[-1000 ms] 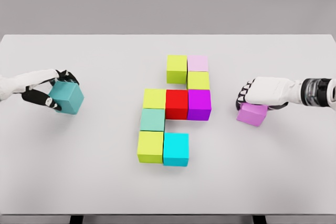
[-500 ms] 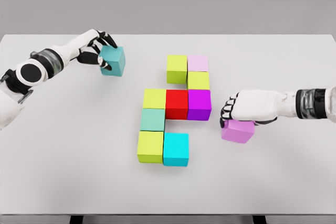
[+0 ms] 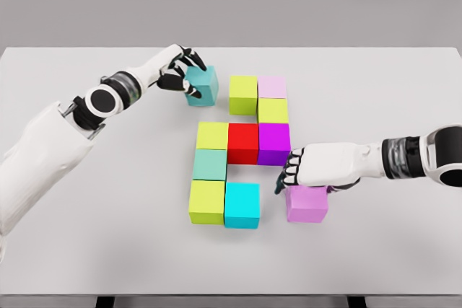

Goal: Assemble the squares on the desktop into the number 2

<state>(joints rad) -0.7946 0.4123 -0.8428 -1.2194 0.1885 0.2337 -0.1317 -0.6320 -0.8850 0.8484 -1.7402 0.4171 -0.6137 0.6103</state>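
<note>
Several coloured cubes stand joined in the table's middle: yellow-green (image 3: 243, 94) and pale pink (image 3: 272, 86) on top, a yellow-green one (image 3: 273, 110) below, then a yellow-green, red (image 3: 243, 141) and purple (image 3: 274, 142) row, a mint cube (image 3: 210, 164), and yellow-green (image 3: 207, 200) and cyan (image 3: 242, 204) at the bottom. My left hand (image 3: 180, 73) is shut on a teal cube (image 3: 203, 85), just left of the top row. My right hand (image 3: 299, 171) is shut on a violet cube (image 3: 306, 204), a small gap right of the cyan cube.
The white table (image 3: 108, 250) fills the view, with its front edge near the bottom and a grey wall behind. The left forearm (image 3: 108, 99) stretches diagonally over the table's left part.
The left hand carried the teal cube rightward from the left side up to the top row. The right hand brought the violet cube left and nearer, toward the bottom row.
</note>
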